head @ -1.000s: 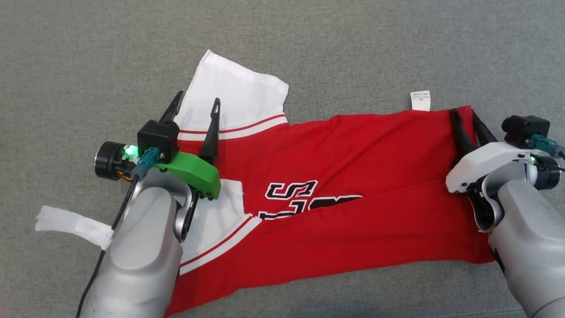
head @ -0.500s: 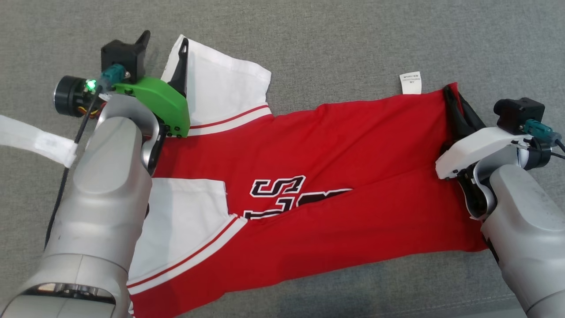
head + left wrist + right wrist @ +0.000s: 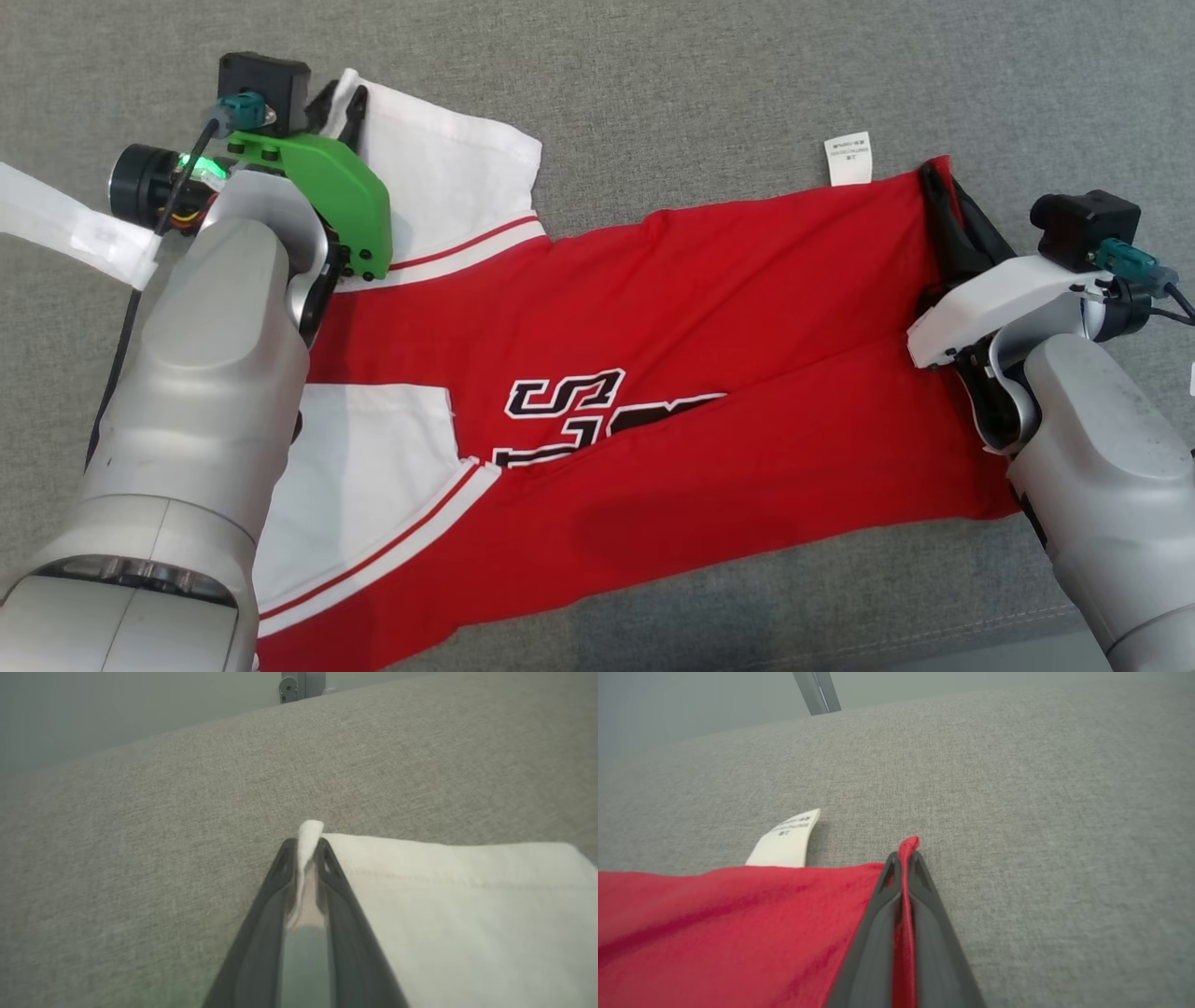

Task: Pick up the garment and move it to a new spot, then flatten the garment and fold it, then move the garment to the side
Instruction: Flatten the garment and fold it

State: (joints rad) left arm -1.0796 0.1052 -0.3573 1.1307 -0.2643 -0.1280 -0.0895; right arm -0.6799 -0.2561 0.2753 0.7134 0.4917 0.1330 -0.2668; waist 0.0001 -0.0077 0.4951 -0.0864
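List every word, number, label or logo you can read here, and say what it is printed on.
"S", likely: black white-edged block lettering on the red-and-white fabric garment; a fold hides the rest.
Unreadable: small print on the white care tag at the garment's far edge, too small in the head view, blurred in the right wrist view.
No other text can be made out.

Grey woven surface (image 3: 709, 84), one stitched seam (image 3: 934, 630) at its near right. A red-and-white garment (image 3: 747, 308) lies spread across it from left to right, creased. A white care label (image 3: 848, 159) rests on the surface at the garment's far edge.
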